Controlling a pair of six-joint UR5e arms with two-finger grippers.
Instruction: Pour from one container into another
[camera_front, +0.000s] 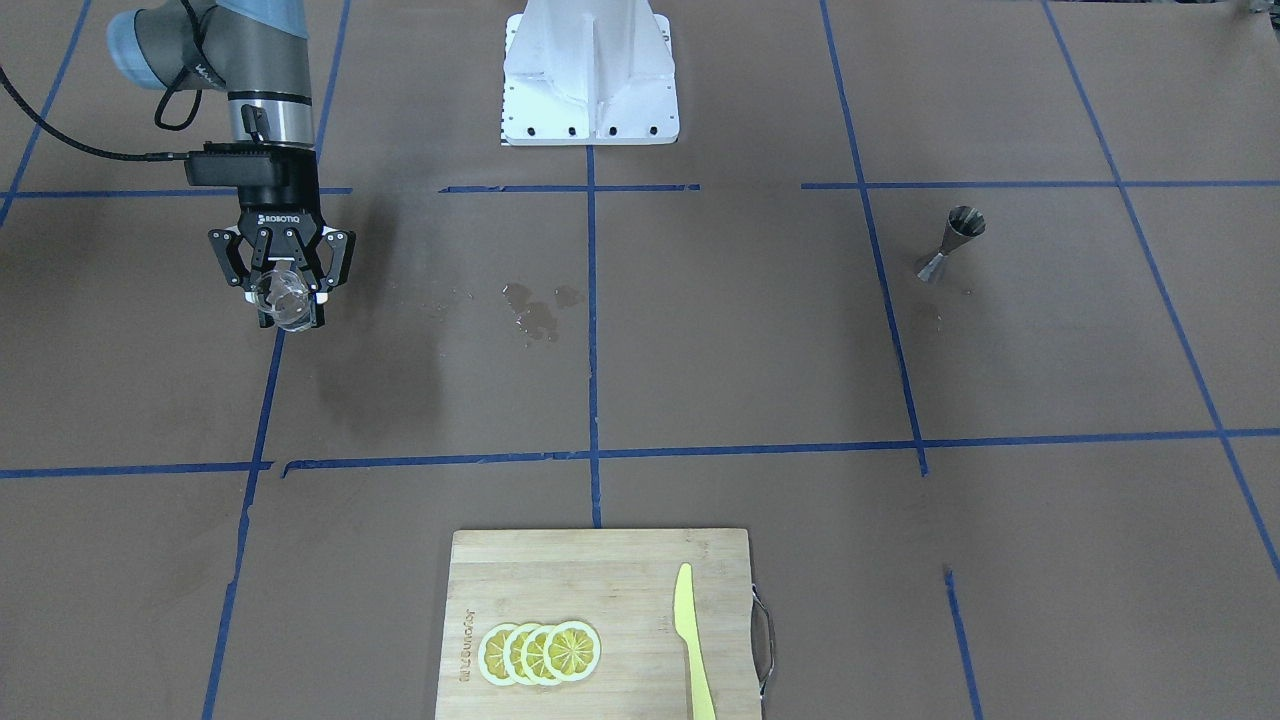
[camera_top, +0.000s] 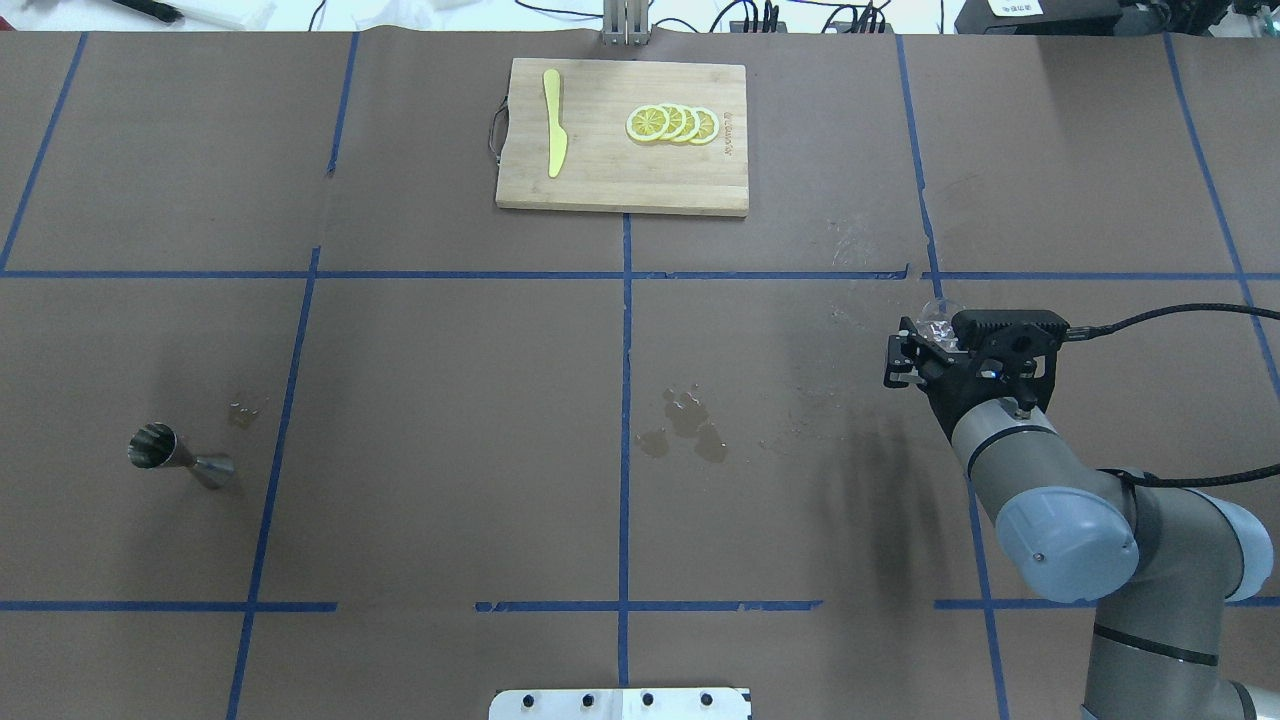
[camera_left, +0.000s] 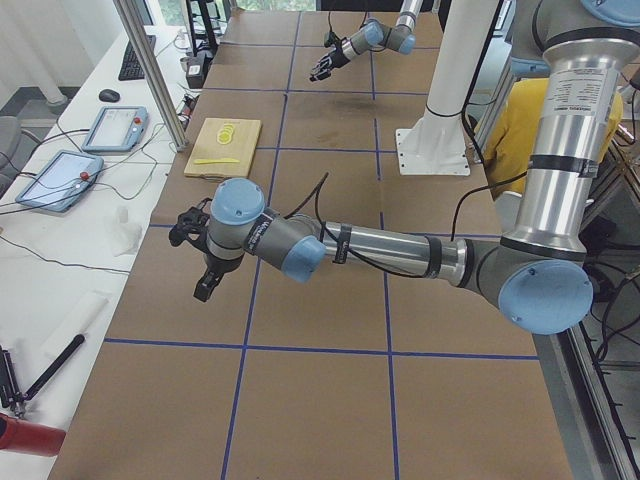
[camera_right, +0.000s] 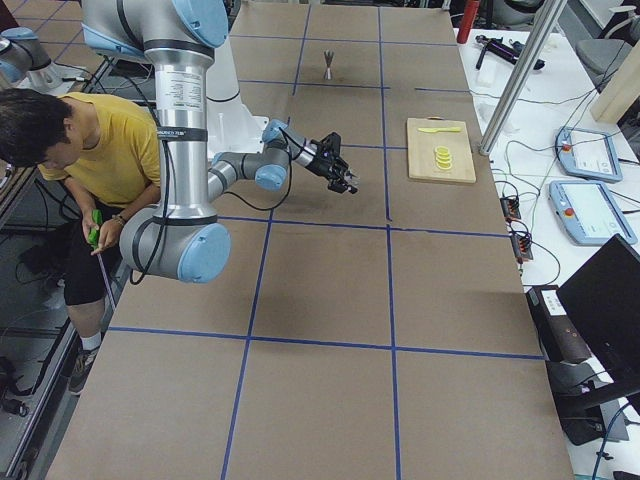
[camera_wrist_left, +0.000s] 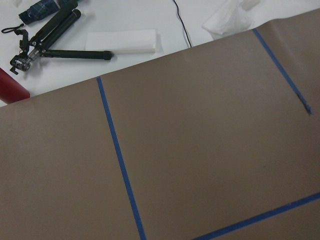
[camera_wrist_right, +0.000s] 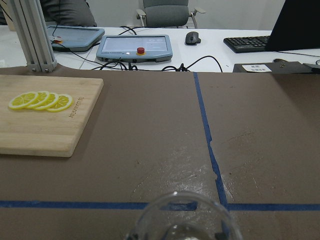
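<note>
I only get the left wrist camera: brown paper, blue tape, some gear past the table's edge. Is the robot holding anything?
Observer: Yes. The right hand is shut on a clear glass.
Visitor: What might it pour into?
Observer: Perhaps the metal jigger, which stands far across the table from that hand.
Visitor: Has anything spilled?
Observer: Small wet patches lie near the table's middle.
</note>
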